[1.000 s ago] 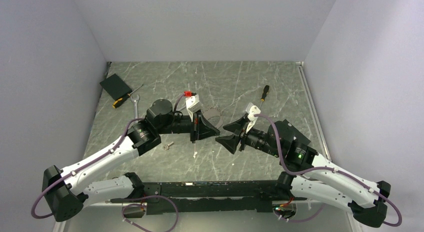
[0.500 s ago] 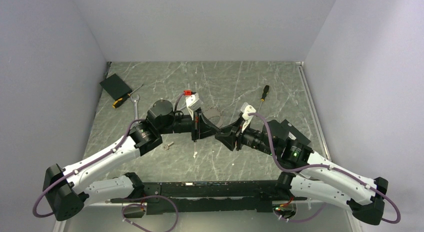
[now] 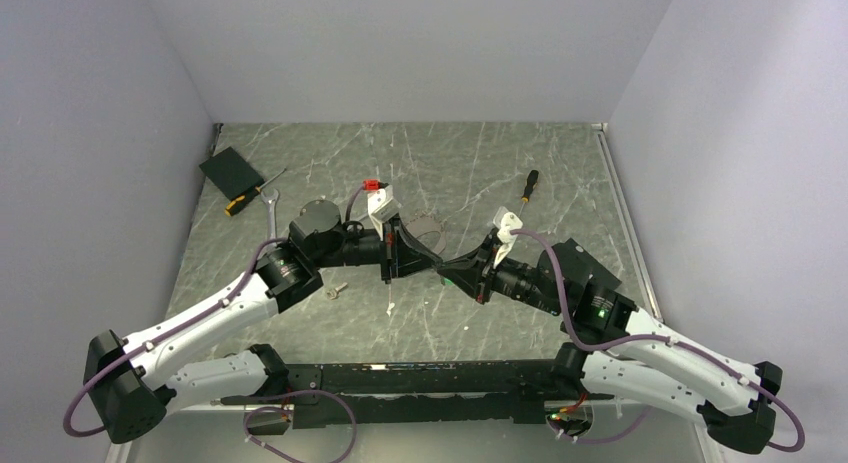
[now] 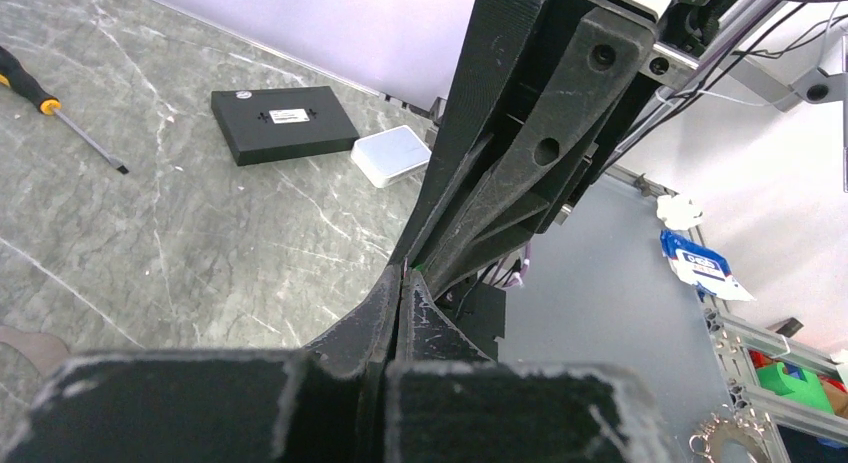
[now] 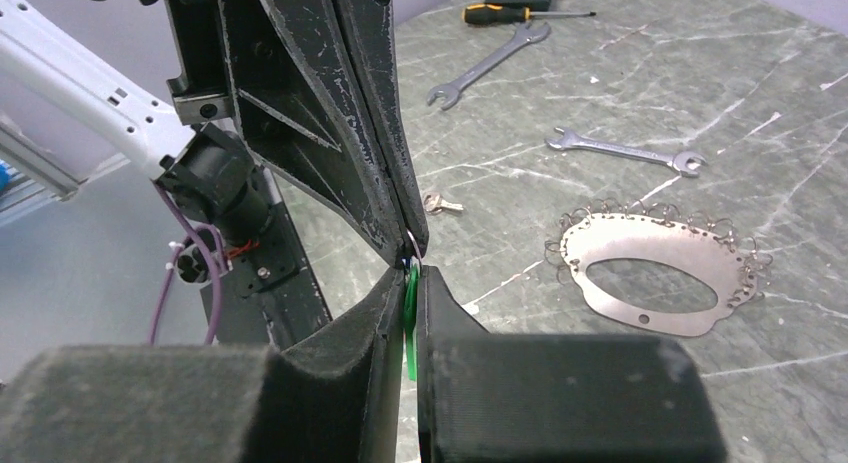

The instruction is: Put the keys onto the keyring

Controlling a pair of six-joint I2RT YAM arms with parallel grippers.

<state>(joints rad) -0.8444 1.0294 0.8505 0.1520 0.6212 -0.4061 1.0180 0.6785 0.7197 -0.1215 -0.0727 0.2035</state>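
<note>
My two grippers meet tip to tip above the middle of the table. The right gripper (image 5: 408,271) (image 3: 452,271) is shut on a key with a green head (image 5: 410,313), held edge-on between its pads. The left gripper (image 4: 400,273) (image 3: 432,263) is shut too, its fingers (image 5: 340,113) pinching a small wire ring (image 5: 412,245) at the top of the green key. A silvery key (image 5: 440,204) (image 3: 336,291) lies on the table. The keyring (image 5: 650,273) (image 3: 425,228), a dull grey oval loop edged with small rings, lies flat behind the grippers.
Two silver wrenches (image 5: 490,65) (image 5: 625,151) lie beyond the silvery key. A black-handled screwdriver (image 3: 527,186) sits at the back right. A black box (image 3: 230,170) and a second screwdriver (image 3: 250,196) are at the back left. A thin pale vein with a white end (image 3: 388,295) runs along the table top under the left gripper.
The right gripper closed from partly open onto the green key. The left gripper stayed shut and held still.
</note>
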